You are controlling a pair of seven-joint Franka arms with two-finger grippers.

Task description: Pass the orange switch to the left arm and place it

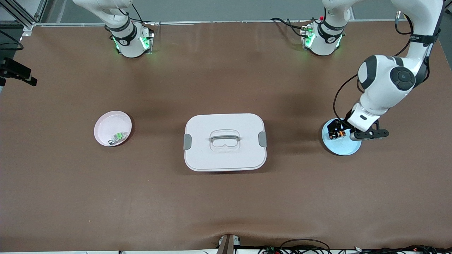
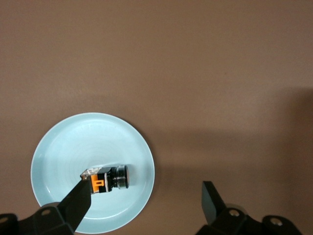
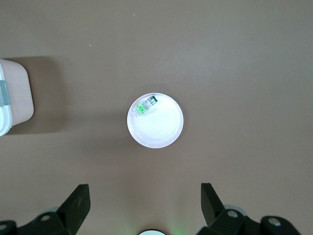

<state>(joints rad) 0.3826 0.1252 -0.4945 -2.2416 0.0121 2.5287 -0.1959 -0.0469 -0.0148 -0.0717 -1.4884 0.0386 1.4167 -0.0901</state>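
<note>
We are looking down on a brown table (image 1: 226, 197) that is filling almost the whole front view, with a strip of grey floor and metal framing showing along its top edge and cables trailing at the edge nearest the camera. The white box (image 1: 225, 141) is sitting at the table's middle, lid on, grey handle up, grey clips at both ends. Toward the right arm's end, a pink plate (image 1: 106, 121) is holding a green-and-silver switch (image 1: 118, 137). Toward the left arm's end, a blue plate (image 1: 344, 150) is carrying the orange switch (image 2: 105, 180), which is lying on its side.

The left gripper (image 2: 146, 203) is moving well above the blue plate with its jaws spread wide and grasping nothing; one finger (image 2: 78, 200) is showing right at the switch, though we cannot tell whether it is touching. The right gripper (image 3: 145, 203) is waiting high up, off to the side of the pink plate, jaws likewise released and empty, the box's end showing at the edge of its view.
</note>
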